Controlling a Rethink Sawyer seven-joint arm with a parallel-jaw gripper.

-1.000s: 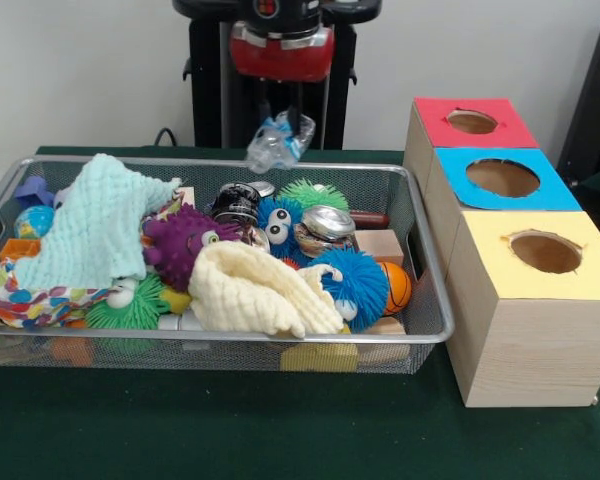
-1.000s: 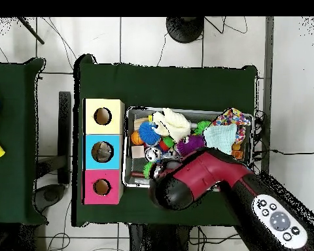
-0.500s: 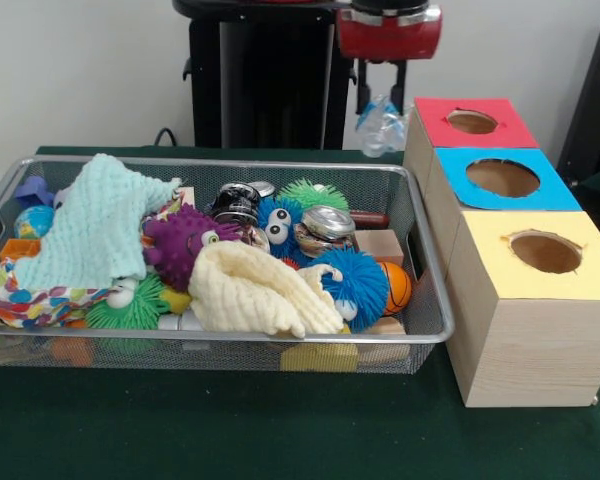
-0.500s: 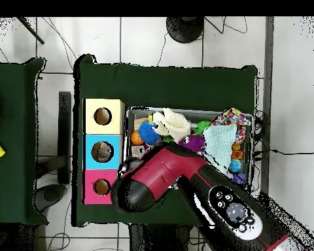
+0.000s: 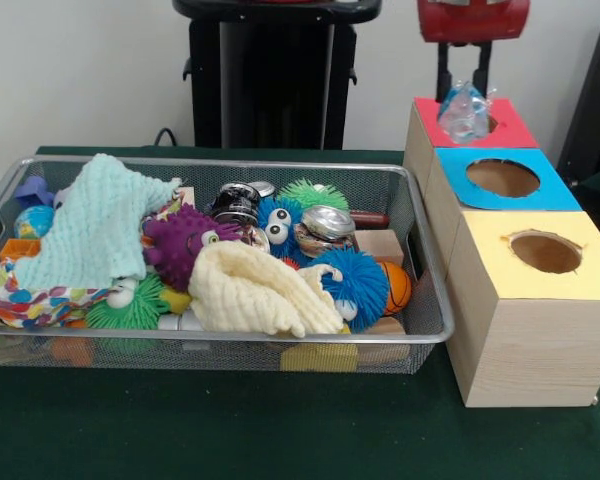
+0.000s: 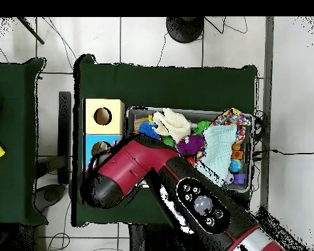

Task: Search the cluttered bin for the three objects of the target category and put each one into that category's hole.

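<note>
Now we had the black-fingered gripper (image 5: 464,88) clamped on a crinkled clear plastic bottle (image 5: 464,112), hanging over the blue-topped wooden box (image 5: 504,133), still on the move.

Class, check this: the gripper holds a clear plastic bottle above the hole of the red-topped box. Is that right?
Not quite. The gripper does hold the clear plastic bottle, but over the blue-topped box, not the red-topped box beside it. The overhead view shows this.
</note>
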